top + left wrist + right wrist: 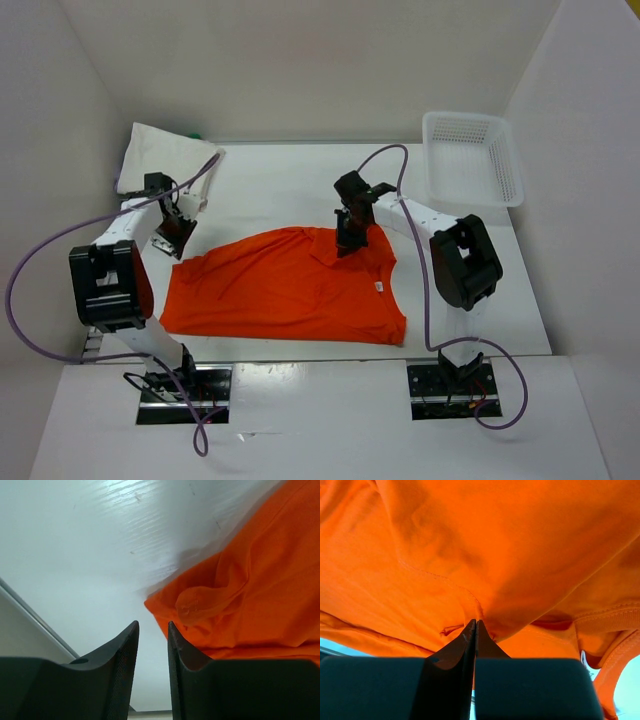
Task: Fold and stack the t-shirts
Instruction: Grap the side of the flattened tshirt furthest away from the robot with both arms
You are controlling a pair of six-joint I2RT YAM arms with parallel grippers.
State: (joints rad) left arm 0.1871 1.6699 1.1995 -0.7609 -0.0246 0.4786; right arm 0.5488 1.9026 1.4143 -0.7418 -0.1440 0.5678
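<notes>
We see the orange-red t-shirt (285, 290) spread on the bench (280, 180), the right gripper (347, 243) pinched tight on a fold near its collar. The left gripper (152, 630) sits narrowly parted just beside a sleeve. The mesh basket (475, 200) stands far right, well apart.

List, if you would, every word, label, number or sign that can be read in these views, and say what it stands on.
No text can be read in any view.
Small white label on the orange-red t-shirt: too small to read.
White mesh basket: no markings visible.
</notes>
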